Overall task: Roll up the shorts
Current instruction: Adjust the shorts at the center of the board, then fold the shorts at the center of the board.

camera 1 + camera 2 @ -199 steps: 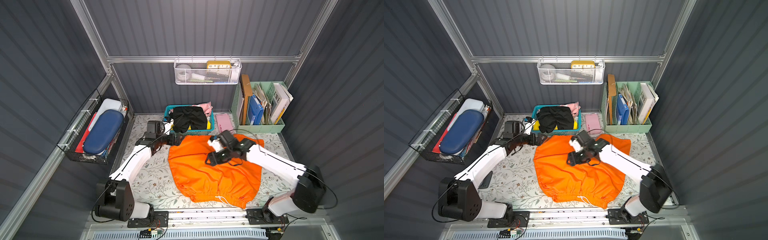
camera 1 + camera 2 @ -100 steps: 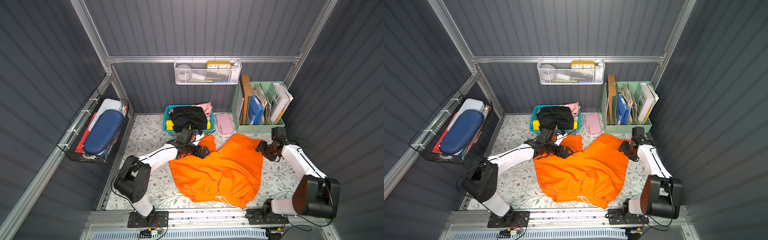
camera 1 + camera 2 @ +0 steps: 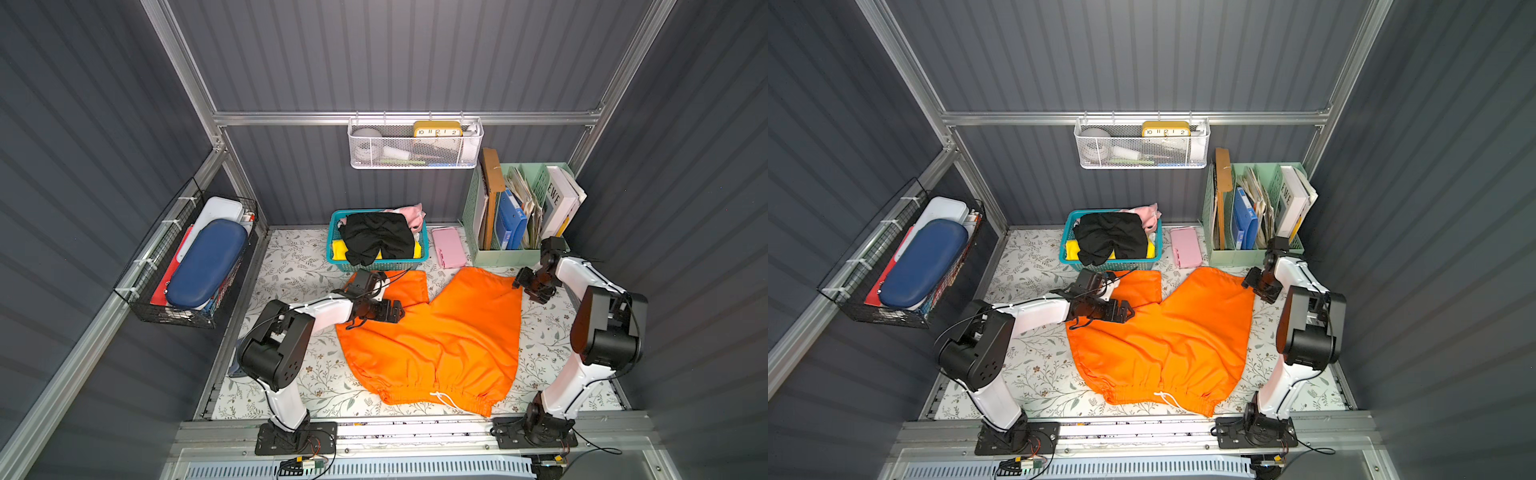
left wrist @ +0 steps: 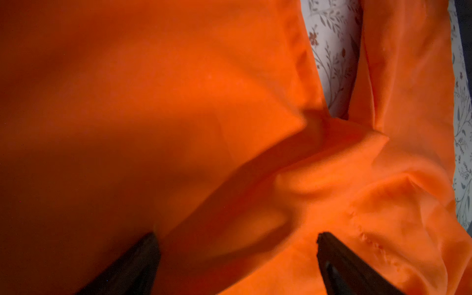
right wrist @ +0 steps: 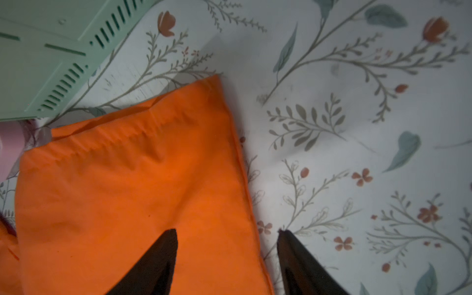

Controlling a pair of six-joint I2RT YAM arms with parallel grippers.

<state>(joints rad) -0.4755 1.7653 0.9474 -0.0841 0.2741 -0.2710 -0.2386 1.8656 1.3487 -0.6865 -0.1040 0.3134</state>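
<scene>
- The left gripper (image 4: 236, 235) had its jaws spread wide with nothing pinched. Only its two dark fingertips (image 4: 138, 260) entered the wrist view, and the frame edge cut off the rest.
- The orange shorts (image 3: 436, 340) lay spread on the floral table cover (image 3: 291, 266), filling the space between and ahead of those jaws. A raised fold ran up between them. Whether the tips touched the cloth could not be told.
- The right gripper (image 5: 227, 231) had its jaws partly open and gripped nothing. One tip was over an orange leg and the other over the table cover, with the leg's side seam between them.
- Ahead of the right jaws was the leg's hem. Beyond it a corner of the green file holder (image 5: 38, 63) was cut off by the frame.
- In both top views the left arm hid part of the other orange leg behind its jaws.
- The black shorts (image 3: 376, 237) lay heaped in the teal basket (image 3: 374, 264), beyond the left jaws. They covered most of a yellow cloth (image 3: 340, 249) and a pink cloth (image 3: 409, 212). Their drawstring could not be made out.
</scene>
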